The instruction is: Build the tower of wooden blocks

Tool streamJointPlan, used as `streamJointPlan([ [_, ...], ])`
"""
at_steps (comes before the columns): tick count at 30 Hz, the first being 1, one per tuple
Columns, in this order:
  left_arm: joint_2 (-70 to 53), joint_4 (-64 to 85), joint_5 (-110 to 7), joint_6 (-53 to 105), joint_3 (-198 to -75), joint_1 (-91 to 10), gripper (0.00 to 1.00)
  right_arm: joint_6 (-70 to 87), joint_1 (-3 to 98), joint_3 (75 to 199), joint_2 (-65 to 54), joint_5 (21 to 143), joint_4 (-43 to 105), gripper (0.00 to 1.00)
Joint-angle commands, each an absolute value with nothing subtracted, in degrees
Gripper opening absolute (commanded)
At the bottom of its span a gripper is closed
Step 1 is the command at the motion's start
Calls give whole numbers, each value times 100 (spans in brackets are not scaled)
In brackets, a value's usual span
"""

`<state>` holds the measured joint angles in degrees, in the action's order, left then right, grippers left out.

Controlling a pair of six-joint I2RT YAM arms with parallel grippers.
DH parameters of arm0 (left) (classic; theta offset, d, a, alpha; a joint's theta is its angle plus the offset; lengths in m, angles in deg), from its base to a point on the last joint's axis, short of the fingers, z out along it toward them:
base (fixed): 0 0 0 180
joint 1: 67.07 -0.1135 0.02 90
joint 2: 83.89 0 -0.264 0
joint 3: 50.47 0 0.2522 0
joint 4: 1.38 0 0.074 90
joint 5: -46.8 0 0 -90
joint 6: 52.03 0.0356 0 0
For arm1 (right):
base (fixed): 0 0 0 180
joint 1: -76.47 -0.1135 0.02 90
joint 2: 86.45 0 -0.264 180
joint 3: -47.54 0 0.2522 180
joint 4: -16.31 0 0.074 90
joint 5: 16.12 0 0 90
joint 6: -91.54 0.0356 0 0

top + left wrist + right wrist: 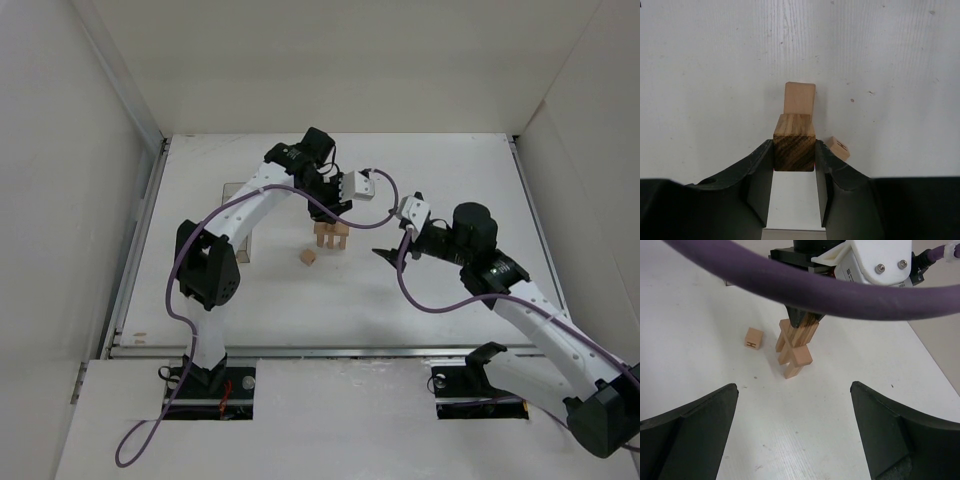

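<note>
while the left jaws are closed on a wood block (794,142), pinching its two sides, this block hangs just over the tower (331,236) in the middle of the worktop (450,170); i cannot tell if it touches the pieces below. the risk, i think, comes at the release: the tower looks narrow, so a small sideways pull or a tilted block could push it over. the loose cube (754,337) lies just beside the tower, and a falling piece could knock it away. the right jaws stand wide open and empty, near the tower; a careless move there could strike it.
</note>
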<state>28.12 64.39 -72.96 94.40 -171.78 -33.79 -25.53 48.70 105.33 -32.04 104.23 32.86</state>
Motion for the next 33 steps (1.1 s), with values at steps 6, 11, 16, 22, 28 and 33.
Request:
streamJointPlan([
  [6,2764,6503,-7502,9528,-17409,-3420,0,-2615,4904,10516,-3336,10394,3262,100],
  [11,2817,6503,-7441,9642,-17356,-3420,0,-2615,4904,10516,-3336,10394,3262,100],
  [16,2817,6503,-7441,9642,-17304,-3420,0,-2615,4904,10516,-3336,10341,3314,100],
  [22,2870,6503,-7441,9695,-17252,-3420,0,-2667,4904,10516,-3336,10289,3367,100],
  [28,2923,6503,-7441,9748,-17251,-3420,0,-2667,4904,10569,-3336,10288,3367,100],
  [33,2923,6556,-7441,9748,-17251,-3420,2,-2720,4904,10569,-3336,10288,3420,100],
])
